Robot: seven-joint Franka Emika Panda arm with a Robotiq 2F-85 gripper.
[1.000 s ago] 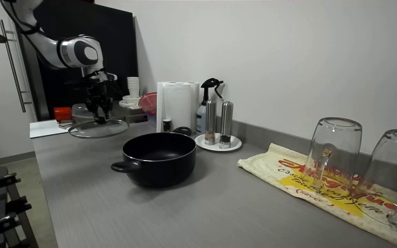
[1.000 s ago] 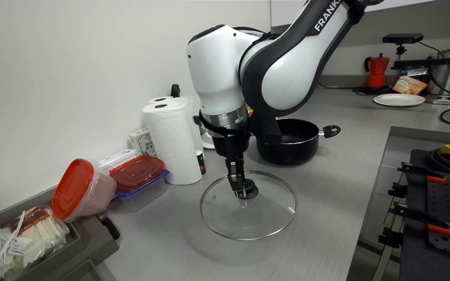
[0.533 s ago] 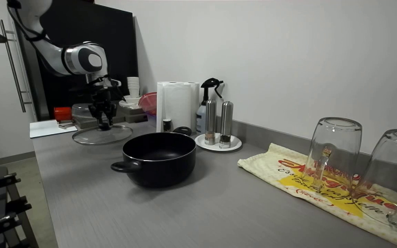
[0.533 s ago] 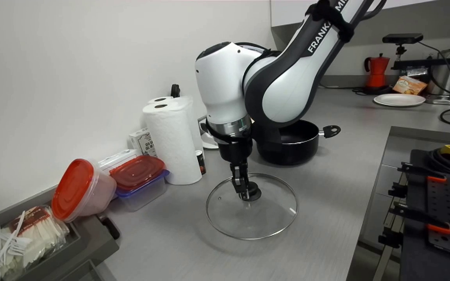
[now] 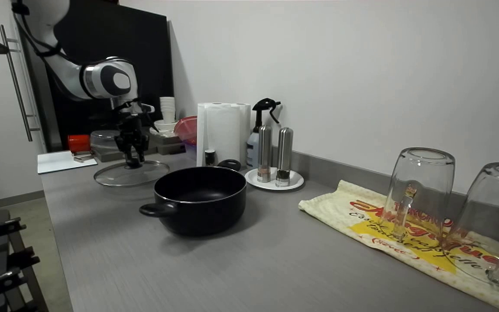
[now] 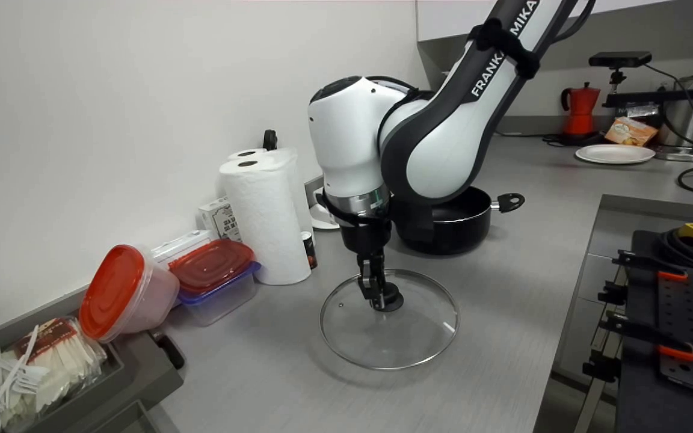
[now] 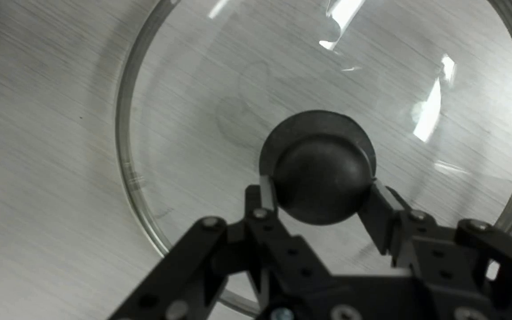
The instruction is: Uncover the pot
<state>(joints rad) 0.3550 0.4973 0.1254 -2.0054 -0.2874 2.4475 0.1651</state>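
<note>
The black pot (image 5: 202,219) stands upright and uncovered on the grey counter. In an exterior view the arm hides part of the pot (image 6: 458,237). The round glass lid (image 5: 119,177) is apart from the pot, level and low over the counter. The lid (image 6: 406,343) has a faint shadow beneath its rim; I cannot tell whether it touches the counter. My gripper (image 7: 320,184) is shut on the lid's black knob (image 7: 325,178), one finger on each side. The gripper also shows in both exterior views (image 5: 133,160) (image 6: 381,302).
Paper towel rolls (image 6: 265,222) stand along the wall, with plastic containers (image 6: 217,288) and a grey cutlery tray (image 6: 136,385) nearby. Two mills (image 5: 283,158) stand on a white plate (image 5: 271,185). Upturned glass mugs (image 5: 422,190) stand on a towel (image 5: 340,206). A white board (image 5: 61,162) lies at the counter's far end.
My gripper has moved down with the lid, slightly toward the pot. The lid is now closer to the counter. The grip on the knob and the pot look unchanged.
</note>
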